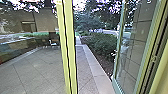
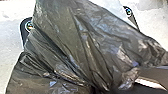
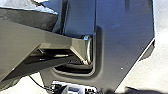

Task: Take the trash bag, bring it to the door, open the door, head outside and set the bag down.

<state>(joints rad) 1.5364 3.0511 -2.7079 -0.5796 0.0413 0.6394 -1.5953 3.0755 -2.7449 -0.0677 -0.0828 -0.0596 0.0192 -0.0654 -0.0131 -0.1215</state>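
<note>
The trash bag (image 2: 85,47) fronts pale ground (image 2: 10,55), paving (image 1: 37,67) runs beyond yellow posts (image 1: 71,37), and I cannot tell the claws' state.

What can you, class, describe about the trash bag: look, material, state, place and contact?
The trash bag, seen in the left wrist view, is dark grey to brownish black, with a glossy, thin surface that looks like plastic. It is heavily creased; long folds run together toward one gathered spot, while other parts spread more loosely. It lies across the camera's sight of the robot's own dark plate, partly covering it, with pale ground beyond. What touches it, and what it contains, cannot be told.
</note>
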